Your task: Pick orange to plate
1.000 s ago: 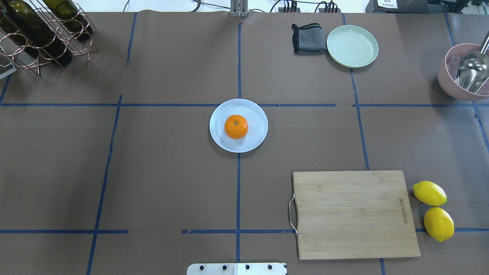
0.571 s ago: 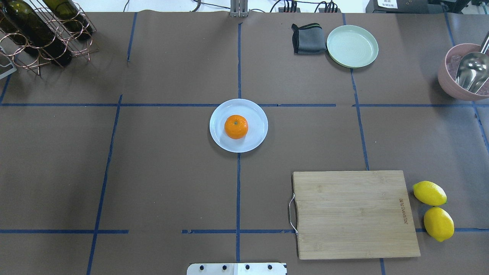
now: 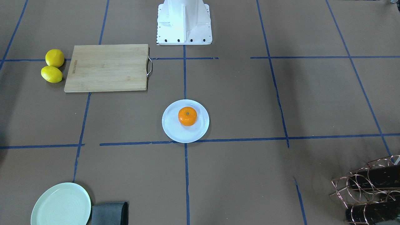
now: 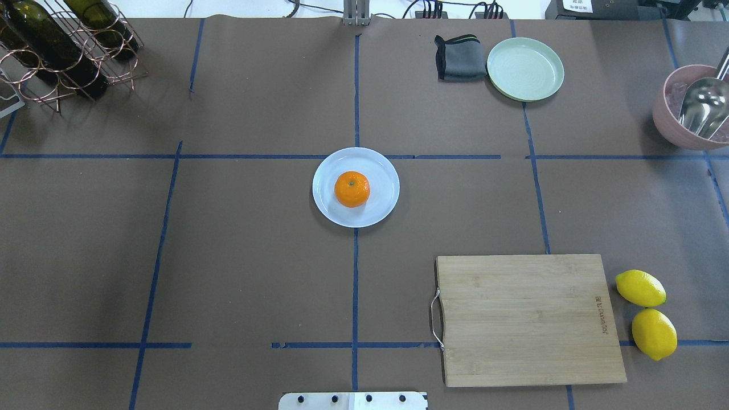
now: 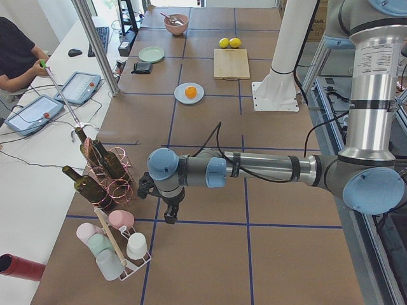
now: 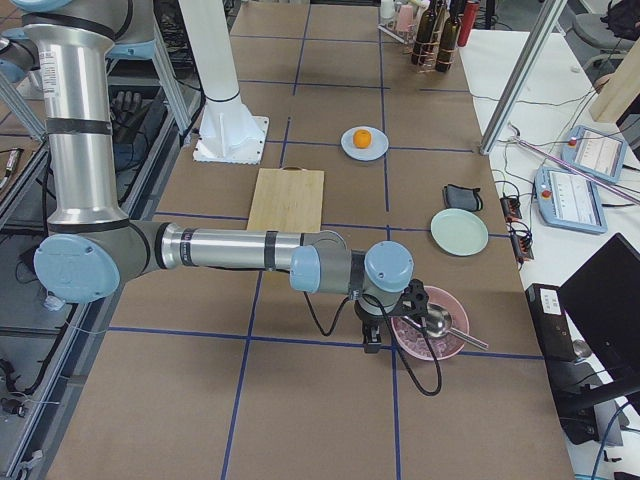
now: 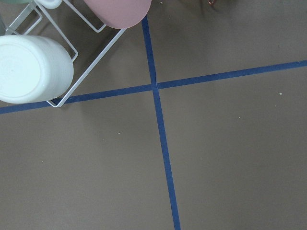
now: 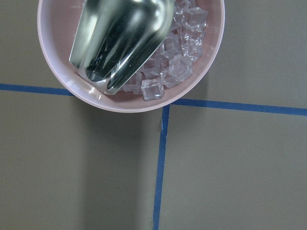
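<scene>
**Fingers unreadable; orange (image 4: 352, 189) on plate (image 4: 379, 212)**

By the bottle rack (image 5: 108, 171) the left gripper (image 5: 168, 216), and beside the pink bowl (image 6: 440, 350) the right gripper (image 6: 372, 338), show only in side views, so their opening cannot be told. The orange rests mid-plate, well away from both.

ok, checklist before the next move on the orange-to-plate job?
1. Small round bright-orange orange resting on the round pale bluish-white plate: ok, inside the rim.
2. Correct plate, not the pale mint-green plate: ok.
3. Orange free of both arms: ok, neither is near it.
4. Left gripper out by the copper wire bottle rack, far from the plate: ok. Fingers open or shut: cannot tell.
5. Right gripper clear of the pink bowl of ice cubes: ok, it hangs right beside it. Fingers: cannot tell.
</scene>
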Robot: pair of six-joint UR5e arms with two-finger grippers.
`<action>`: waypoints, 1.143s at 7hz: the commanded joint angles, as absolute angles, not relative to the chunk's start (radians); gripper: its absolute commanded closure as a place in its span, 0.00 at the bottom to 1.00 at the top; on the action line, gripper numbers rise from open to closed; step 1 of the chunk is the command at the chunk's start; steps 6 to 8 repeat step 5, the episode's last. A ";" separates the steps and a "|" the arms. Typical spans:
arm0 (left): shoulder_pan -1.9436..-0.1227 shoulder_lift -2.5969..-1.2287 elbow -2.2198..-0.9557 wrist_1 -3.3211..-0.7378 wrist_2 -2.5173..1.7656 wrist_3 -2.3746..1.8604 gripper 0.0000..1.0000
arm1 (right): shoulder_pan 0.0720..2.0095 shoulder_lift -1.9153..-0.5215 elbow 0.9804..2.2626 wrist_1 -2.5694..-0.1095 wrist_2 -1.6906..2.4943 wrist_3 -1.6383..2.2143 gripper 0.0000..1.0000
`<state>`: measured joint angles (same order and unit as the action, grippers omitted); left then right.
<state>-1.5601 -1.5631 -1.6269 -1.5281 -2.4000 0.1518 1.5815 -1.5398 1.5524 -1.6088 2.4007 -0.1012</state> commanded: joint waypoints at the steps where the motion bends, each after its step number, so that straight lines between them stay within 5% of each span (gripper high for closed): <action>1: -1.563 -1.563 -1.628 -1.529 -2.404 0.152 0.00 | 1.582 -1.537 1.552 -1.608 2.401 -0.098 0.00; 8: -1.563 -1.569 -1.629 -1.528 -2.405 0.152 0.00 | 1.582 -1.534 1.555 -1.608 2.401 -0.092 0.00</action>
